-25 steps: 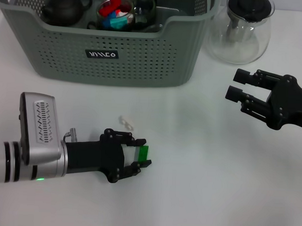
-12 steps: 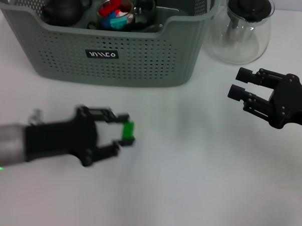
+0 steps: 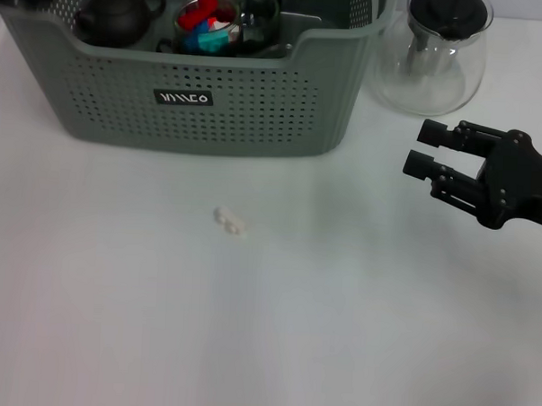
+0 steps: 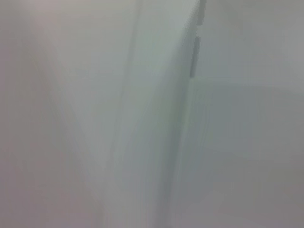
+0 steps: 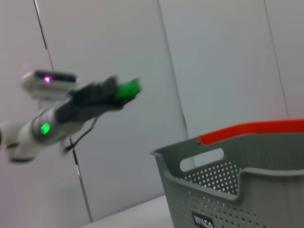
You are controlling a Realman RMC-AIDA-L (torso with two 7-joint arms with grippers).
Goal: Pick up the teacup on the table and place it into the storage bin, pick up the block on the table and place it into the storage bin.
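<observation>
A small green block (image 5: 128,88) is gripped in the left gripper (image 5: 121,90), raised high beside the grey-green perforated plastic storage bin (image 3: 203,101); the right gripper (image 3: 426,149) is held open near a glass teapot (image 3: 432,57)

**Your count of what sits in view**

You have one storage bin (image 3: 204,83) in the upper left of the head frame, holding one dark teapot (image 3: 117,15) and one glass cup (image 3: 207,22) filled with coloured pieces too jumbled to count. One glass carafe (image 3: 432,53) stands at the upper right. One small white scrap (image 3: 231,221) lies near the frame's centre. One green block (image 5: 127,89) shows at the right wrist frame's upper left.
</observation>
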